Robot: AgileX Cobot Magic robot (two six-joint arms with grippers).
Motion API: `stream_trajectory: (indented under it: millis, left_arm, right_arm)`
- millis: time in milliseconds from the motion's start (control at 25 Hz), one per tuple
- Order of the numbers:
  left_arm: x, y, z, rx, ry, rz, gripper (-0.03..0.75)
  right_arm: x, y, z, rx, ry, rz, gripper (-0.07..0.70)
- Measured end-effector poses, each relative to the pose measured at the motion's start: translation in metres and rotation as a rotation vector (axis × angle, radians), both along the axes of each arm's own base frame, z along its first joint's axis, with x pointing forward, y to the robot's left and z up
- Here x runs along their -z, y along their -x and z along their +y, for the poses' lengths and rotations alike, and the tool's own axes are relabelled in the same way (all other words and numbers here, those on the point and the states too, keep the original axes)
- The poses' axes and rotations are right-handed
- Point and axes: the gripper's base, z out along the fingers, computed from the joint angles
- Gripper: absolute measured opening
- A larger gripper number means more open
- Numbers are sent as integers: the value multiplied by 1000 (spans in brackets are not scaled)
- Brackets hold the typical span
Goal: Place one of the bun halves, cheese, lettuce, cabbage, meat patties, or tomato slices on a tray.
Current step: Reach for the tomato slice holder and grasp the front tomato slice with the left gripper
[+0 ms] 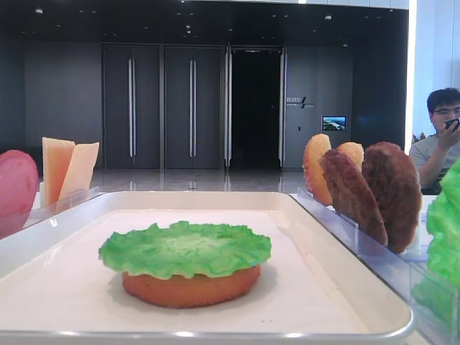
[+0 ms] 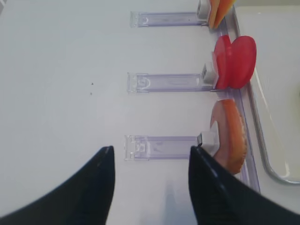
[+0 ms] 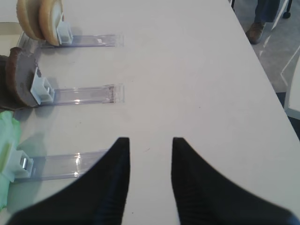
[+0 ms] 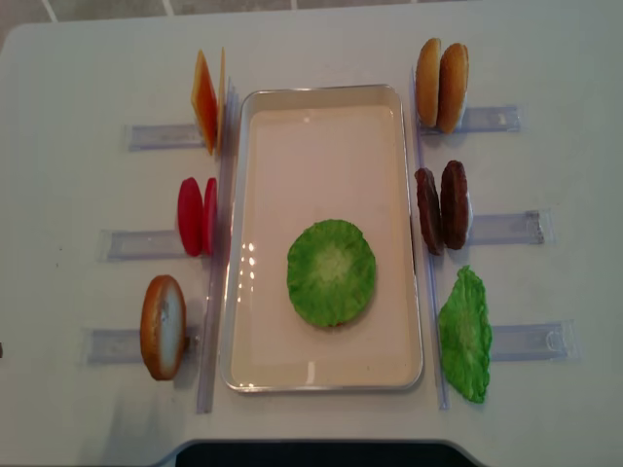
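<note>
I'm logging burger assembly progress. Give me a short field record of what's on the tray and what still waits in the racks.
tray: one bun half with lettuce on top
left racks: cheese, tomato slices, one bun half
right racks: two bun halves, meat patties, lettuce leaf
left gripper: open, empty
right gripper: open, empty

Both tools — left tool [image 2: 151, 180], right tool [image 3: 150, 176] — have matte black, tapering fingers with finely ribbed inner faces.

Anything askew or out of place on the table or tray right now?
Nothing stands out. On the tray, the lettuce lies flat on a bun half. The cheese, tomato slices, patties and spare buns stand on edge in their racks. Nothing is spilled or damaged.
</note>
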Motion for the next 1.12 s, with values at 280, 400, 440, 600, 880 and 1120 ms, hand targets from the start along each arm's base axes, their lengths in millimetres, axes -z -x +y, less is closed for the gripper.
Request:
stream_trajectory:
  millis: [280, 400, 440, 600, 880, 1120]
  left_arm:
    - [-25, -79, -4, 8, 10, 163, 398]
    - [-25, -122, -5, 9, 11, 261, 399]
    - [-23, -137, -6, 9, 11, 298, 399]
    - [-11, -191, -8, 9, 15, 417, 399]
    - [16, -251, -10, 8, 23, 535, 399]
    - [23, -259, -20, 19, 28, 548, 399]
  right_arm:
    - [0, 0, 0, 0, 0, 0, 244]
    - [0, 0, 0, 0, 0, 0, 244]
    - [0, 0, 0, 0, 0, 0, 244]
    - [0, 0, 0, 0, 0, 0, 244]
    - [0, 0, 0, 0, 0, 0, 244]
    - [0, 0, 0, 0, 0, 0, 244]
